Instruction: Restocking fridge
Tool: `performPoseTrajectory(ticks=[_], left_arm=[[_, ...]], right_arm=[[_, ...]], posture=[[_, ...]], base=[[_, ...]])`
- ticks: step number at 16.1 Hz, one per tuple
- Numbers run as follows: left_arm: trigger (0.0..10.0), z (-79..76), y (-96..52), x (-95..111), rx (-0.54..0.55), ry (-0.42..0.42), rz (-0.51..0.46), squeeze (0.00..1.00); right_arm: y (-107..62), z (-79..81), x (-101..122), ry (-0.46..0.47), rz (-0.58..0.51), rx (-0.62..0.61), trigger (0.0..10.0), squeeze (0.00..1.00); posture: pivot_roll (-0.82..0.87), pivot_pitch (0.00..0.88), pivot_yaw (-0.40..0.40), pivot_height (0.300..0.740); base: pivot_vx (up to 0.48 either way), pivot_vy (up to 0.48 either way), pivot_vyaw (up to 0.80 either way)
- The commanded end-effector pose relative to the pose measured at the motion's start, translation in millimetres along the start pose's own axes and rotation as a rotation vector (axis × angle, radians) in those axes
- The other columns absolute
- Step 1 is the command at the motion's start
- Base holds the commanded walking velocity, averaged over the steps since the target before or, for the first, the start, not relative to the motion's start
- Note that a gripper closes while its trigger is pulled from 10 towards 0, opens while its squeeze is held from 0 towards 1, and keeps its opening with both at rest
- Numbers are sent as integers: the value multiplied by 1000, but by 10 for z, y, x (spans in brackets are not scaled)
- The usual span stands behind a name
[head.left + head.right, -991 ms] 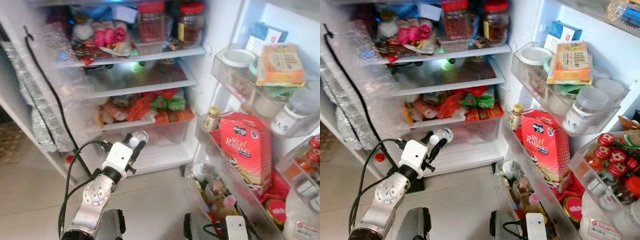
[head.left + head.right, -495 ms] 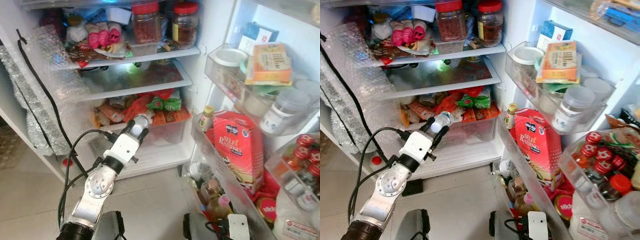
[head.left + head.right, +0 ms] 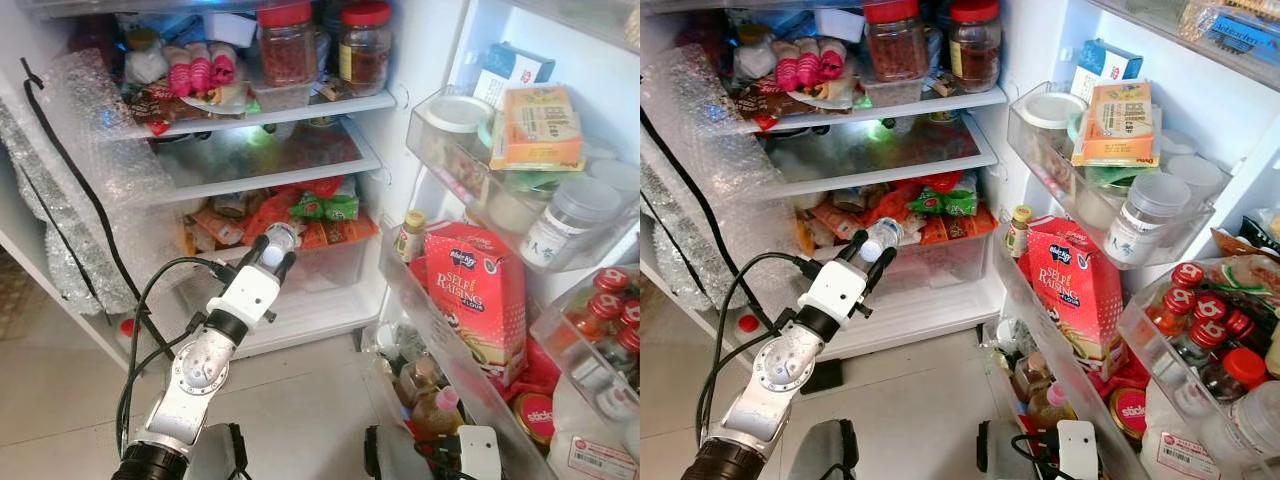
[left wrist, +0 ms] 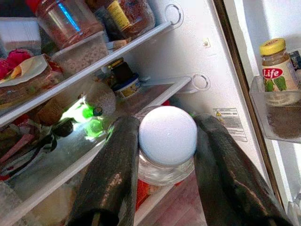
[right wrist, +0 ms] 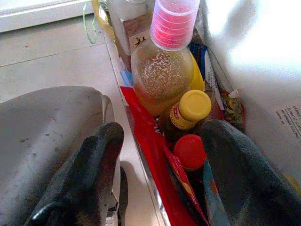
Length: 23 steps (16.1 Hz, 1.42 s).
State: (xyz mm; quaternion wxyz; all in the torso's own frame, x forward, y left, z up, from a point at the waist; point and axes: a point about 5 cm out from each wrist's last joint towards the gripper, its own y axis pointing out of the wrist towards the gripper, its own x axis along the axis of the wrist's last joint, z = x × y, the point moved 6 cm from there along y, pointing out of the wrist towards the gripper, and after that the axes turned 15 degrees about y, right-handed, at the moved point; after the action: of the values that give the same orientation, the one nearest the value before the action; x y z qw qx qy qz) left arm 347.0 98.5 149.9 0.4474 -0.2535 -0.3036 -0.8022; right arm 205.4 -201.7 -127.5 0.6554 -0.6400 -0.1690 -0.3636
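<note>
My left gripper [image 3: 275, 246] is shut on a small clear jar with a white lid [image 4: 168, 135]. It holds the jar up in front of the open fridge, at the level of the drawer of red and green packets [image 3: 305, 212]. Beyond the lid, in the left wrist view, the glass middle shelf [image 4: 155, 94] with jars and bags on it is seen. My right gripper [image 5: 162, 136] hangs low by the bottom door shelf, open and holding nothing, over a pink-capped bottle [image 5: 164, 61] and yellow- and red-capped bottles.
Two red-lidded jars [image 3: 290, 45] and wrapped food fill the top shelf. The open door on the right holds a red flour box [image 3: 475, 290], cartons, tubs and bottles. Bubble wrap and a black cable [image 3: 90, 190] line the fridge's left side. Tiled floor lies below.
My left gripper has lifted the jar up and toward the fridge, from below the drawer front to the drawer's level. The head camera has shifted slightly.
</note>
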Motion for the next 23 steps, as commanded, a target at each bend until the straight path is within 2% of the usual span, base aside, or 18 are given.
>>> performPoseTrajectory(ticks=[1, 5, 11, 16, 23], left_arm=[[10000, 115, 52, 126, 39, 23, -49, 0], [10000, 121, 53, 111, 45, 19, -39, 0], [10000, 123, 54, 108, 48, 21, -35, 0], [10000, 144, 68, 111, 56, 27, -35, 0], [10000, 153, 80, 114, 58, 32, -36, 0]], right_arm=[[-5, 187, -93, -5, 33, 66, 10000, 0], [-4, 196, -91, -22, 36, 76, 10000, 0], [-2, 195, -107, -31, 50, 78, 10000, 0], [0, 205, -114, -46, 60, 87, 10000, 0], [-1, 210, -137, -32, 75, 88, 10000, 0]], posture=[[-113, 36, 9, 603], [-114, 43, 10, 603], [-112, 51, 9, 603], [-108, 54, 7, 603], [-107, 57, 10, 603]], base=[[0, 0, 0], [0, 0, 347], [0, 0, 0], [0, 0, 720], [0, 0, 0]])
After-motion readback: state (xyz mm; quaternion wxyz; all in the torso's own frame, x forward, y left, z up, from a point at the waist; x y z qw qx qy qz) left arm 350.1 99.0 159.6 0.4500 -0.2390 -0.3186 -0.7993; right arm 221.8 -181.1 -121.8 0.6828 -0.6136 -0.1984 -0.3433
